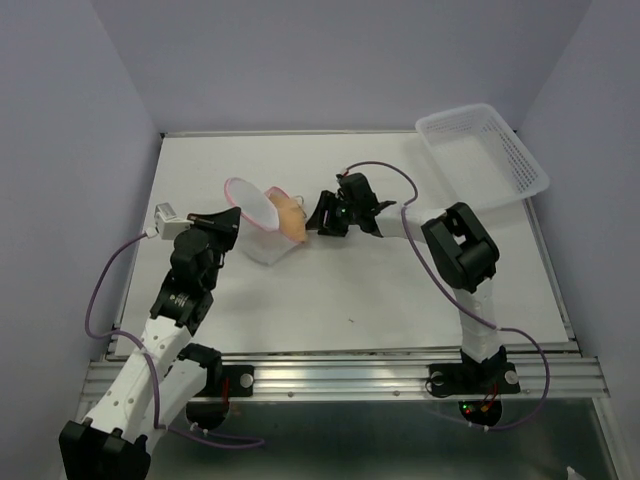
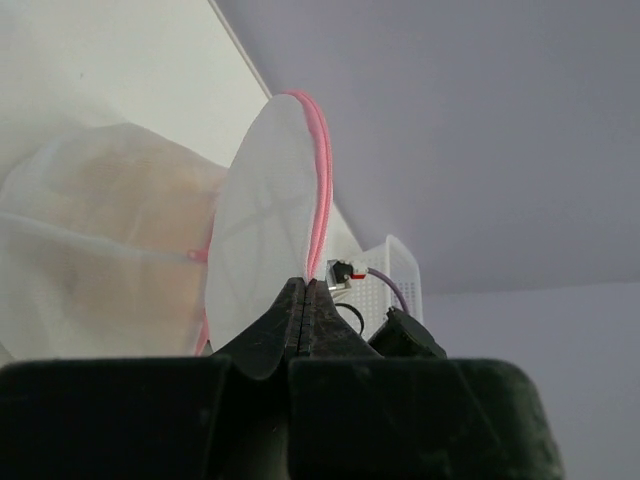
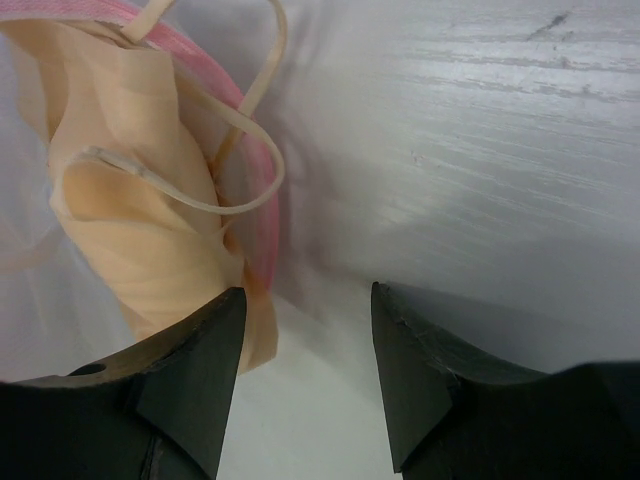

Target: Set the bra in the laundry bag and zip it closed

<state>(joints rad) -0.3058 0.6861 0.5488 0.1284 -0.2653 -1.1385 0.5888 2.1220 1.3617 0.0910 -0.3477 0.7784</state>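
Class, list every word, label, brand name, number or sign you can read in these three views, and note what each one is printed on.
No readable text in any view.
Laundry bag: no label shows.
Bra: no tag or print shows.
White basket: plain.
Right arm's base: small red and green lights only, no legible marking.
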